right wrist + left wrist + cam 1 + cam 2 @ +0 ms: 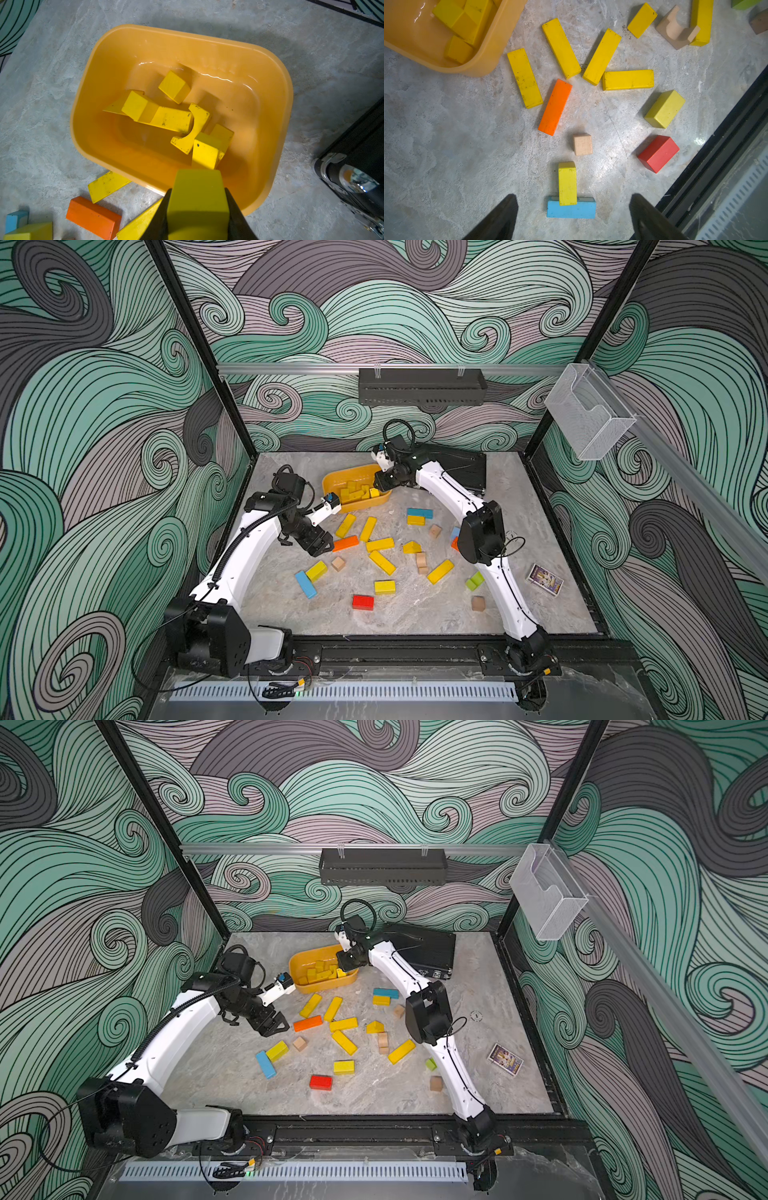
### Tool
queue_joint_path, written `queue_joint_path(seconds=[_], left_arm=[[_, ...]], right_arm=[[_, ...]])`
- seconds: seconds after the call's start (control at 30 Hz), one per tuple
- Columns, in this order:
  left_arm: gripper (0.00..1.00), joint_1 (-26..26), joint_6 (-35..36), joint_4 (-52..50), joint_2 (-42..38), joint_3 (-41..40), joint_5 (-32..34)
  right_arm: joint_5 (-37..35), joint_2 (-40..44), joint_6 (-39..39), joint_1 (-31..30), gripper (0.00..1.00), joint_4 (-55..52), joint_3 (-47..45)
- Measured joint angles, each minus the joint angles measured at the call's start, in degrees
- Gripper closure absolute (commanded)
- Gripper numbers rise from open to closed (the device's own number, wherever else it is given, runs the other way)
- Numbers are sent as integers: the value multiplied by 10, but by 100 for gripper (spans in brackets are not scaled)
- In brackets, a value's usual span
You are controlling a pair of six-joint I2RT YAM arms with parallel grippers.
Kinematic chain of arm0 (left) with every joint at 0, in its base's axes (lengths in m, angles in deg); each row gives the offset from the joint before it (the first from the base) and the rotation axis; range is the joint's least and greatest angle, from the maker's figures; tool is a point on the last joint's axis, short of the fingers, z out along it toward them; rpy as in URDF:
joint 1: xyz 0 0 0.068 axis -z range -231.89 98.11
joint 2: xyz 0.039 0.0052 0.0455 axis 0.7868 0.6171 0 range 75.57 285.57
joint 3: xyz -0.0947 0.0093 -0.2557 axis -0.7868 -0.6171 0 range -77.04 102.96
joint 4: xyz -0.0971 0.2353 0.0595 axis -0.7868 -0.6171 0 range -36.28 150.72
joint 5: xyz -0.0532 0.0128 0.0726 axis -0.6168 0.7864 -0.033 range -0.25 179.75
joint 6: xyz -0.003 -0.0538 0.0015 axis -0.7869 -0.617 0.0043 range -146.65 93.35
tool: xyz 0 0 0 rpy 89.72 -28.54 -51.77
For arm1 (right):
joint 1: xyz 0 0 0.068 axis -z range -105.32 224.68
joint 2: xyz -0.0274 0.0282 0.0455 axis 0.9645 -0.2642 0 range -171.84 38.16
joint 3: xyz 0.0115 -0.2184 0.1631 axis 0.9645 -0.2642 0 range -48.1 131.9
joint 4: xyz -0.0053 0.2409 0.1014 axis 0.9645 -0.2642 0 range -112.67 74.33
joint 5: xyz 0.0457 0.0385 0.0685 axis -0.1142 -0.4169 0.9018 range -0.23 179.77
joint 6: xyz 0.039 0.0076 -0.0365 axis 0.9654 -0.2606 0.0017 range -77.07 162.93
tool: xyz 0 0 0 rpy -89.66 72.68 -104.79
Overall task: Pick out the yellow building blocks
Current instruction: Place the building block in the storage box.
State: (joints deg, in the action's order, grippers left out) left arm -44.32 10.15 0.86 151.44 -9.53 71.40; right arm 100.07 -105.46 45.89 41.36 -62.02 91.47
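Right gripper (379,486) clamps a yellow block (198,207) above the edge of the orange-yellow tub (176,34), where several yellow building blocks (170,118) lie piled. Left gripper (326,546), jaws wide and empty, hangs beside an orange bar (345,543) on the table (415,614) among scattered yellow bars (380,544)

No text, number or brand can be read with certainty anywhere. The small printed box (545,579) at the right of the tabletop carries colourful artwork and lettering too small to make out in both top views. The pale markings on the black case (424,952) and a tiny round mark (476,1015) on the tabletop are equally illegible.
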Motion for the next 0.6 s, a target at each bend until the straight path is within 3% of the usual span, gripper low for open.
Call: queue_joint_path(seconds=[0.23,0.6], left_arm=[[14,11,14,5,2,-3,-3],[14,32,39,5,27,-2,1]], right_arm=[[-14,-26,-15,1,74,-4,9],[-21,-42,-28,1,57,-6,10]])
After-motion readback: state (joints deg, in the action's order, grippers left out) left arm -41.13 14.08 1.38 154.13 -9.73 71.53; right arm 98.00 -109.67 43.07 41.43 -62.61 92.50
